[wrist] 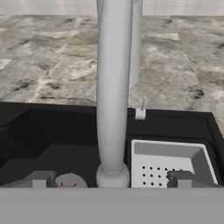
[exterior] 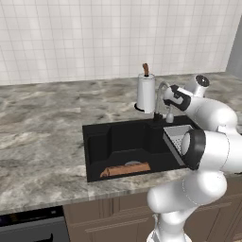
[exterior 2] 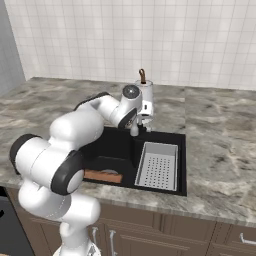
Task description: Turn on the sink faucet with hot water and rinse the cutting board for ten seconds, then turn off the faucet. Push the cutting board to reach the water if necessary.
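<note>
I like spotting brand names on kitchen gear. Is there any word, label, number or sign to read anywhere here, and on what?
None: no readable text in any view.
The faucet is plain grey metal, with no mark.
The white cylinder with a brown knob carries no label.
The sink, the perforated grey tray and the cutting board are blank.
The marble counter and tiled wall show only pattern.

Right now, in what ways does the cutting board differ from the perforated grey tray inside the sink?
The cutting board is orange-brown wood; the tray is pale grey. The board is a plain flat strip, while the tray has raised walls and a floor full of holes. The board lies along the basin's front wall, at the end away from the tray, which fills the other end. Both sit inside the black sink.
</note>
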